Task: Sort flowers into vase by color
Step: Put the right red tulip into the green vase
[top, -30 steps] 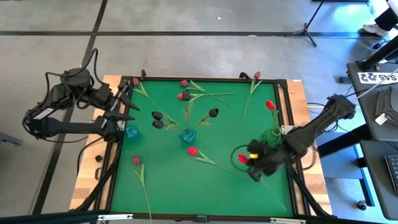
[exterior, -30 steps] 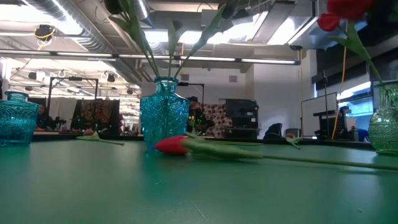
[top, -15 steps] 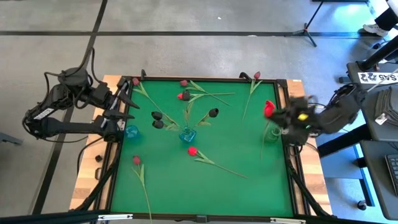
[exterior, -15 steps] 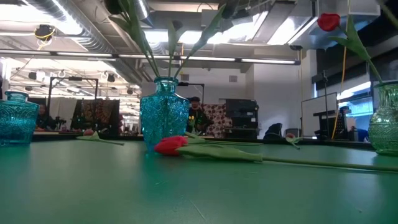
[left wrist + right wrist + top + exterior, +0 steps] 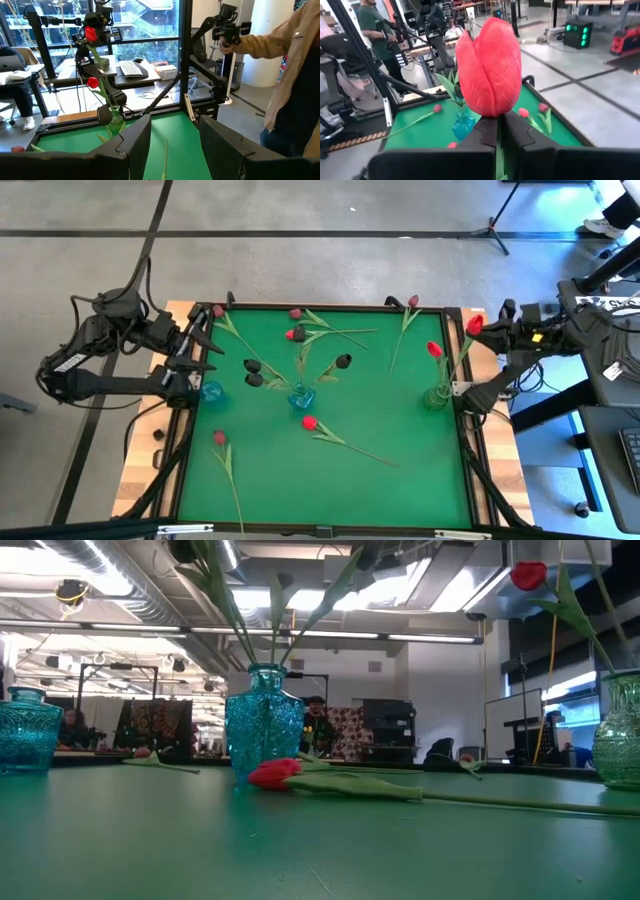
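Observation:
My right gripper (image 5: 488, 330) is beyond the table's right edge, shut on a red tulip (image 5: 474, 325) with its head (image 5: 490, 70) right above the fingers. The tulip's stem slants down toward a green glass vase (image 5: 437, 395) that holds another red tulip (image 5: 434, 349). A blue vase (image 5: 301, 396) at mid-table holds near-black tulips (image 5: 343, 361). Loose on the green mat lie a red tulip (image 5: 309, 422), a pink-maroon one (image 5: 219, 438) and several more along the far edge (image 5: 295, 313). My left gripper (image 5: 170, 145) waits open at the table's left edge. My right gripper pinches the red tulip's stem (image 5: 498, 150) between its two fingers, right under the head. The fingers come roughly level from the table's right side and lie across the stem. The tulip is lifted clear of the mat, head up and stem hanging toward the green vase; whether its lower end is inside I cannot tell.
A small teal vase (image 5: 211, 390) stands by the left edge near my left gripper. The mat's raised frame (image 5: 466, 360) runs beside the green vase. A person in a tan sleeve (image 5: 280, 45) stands beyond the table, and another person (image 5: 370, 30) is across the room.
My right gripper has risen from the mat's near right part and gone toward the far right edge, tipping from pointing down to about level. The red tulip it holds came off the mat and now stands nearly upright by the green vase.

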Robot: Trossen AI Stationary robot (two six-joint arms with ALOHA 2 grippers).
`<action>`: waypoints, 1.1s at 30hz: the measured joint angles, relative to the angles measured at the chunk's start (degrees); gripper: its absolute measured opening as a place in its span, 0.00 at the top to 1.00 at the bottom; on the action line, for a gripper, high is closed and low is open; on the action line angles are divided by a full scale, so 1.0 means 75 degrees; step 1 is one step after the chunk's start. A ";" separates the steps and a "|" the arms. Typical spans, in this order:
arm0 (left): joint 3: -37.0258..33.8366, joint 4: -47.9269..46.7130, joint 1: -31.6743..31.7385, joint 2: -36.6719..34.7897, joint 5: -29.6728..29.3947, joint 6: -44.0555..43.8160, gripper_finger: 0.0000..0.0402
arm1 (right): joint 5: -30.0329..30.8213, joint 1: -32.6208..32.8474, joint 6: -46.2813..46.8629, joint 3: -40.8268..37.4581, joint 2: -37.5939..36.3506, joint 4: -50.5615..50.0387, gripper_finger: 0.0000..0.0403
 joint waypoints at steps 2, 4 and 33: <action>0.0000 0.0004 0.0000 0.0000 0.0000 -0.0003 0.59 | 0.0006 0.0000 -0.0298 0.0006 -0.0096 0.0003 0.99; 0.0000 0.0057 0.0000 0.0000 0.0000 -0.0003 0.59 | 0.0006 0.0000 -0.0517 0.0003 -0.0165 -0.0070 0.99; 0.0000 0.0340 0.0000 0.0058 -0.0863 -0.0335 0.59 | -0.1947 0.0000 0.2388 -0.1400 0.0392 -0.1796 0.48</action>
